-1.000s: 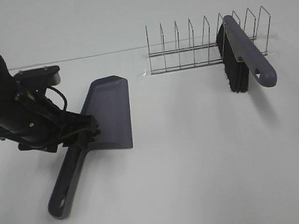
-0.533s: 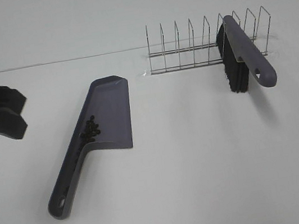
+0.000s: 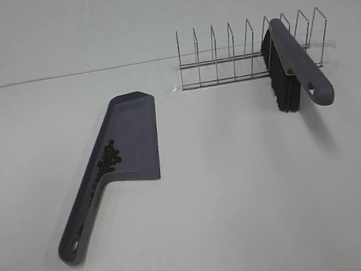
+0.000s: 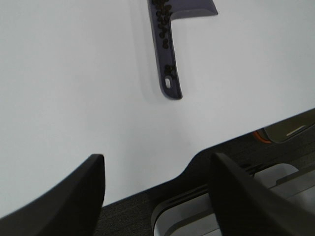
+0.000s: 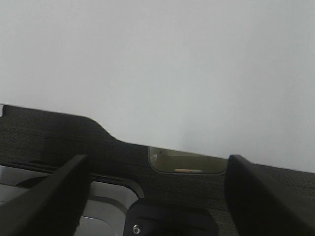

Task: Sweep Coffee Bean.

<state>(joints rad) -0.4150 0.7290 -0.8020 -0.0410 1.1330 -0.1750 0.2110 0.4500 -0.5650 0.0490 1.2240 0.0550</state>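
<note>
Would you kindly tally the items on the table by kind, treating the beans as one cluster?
Dustpan: 1
Brush: 1
Wire rack: 1
Bean cluster: 1
Total: 4

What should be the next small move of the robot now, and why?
Probably none beyond staying parked. The coffee beans already lie in the dustpan near its handle, some along the handle itself, the brush leans in the wire rack, and both grippers, left and right, are open, empty, back at the table edge.
</note>
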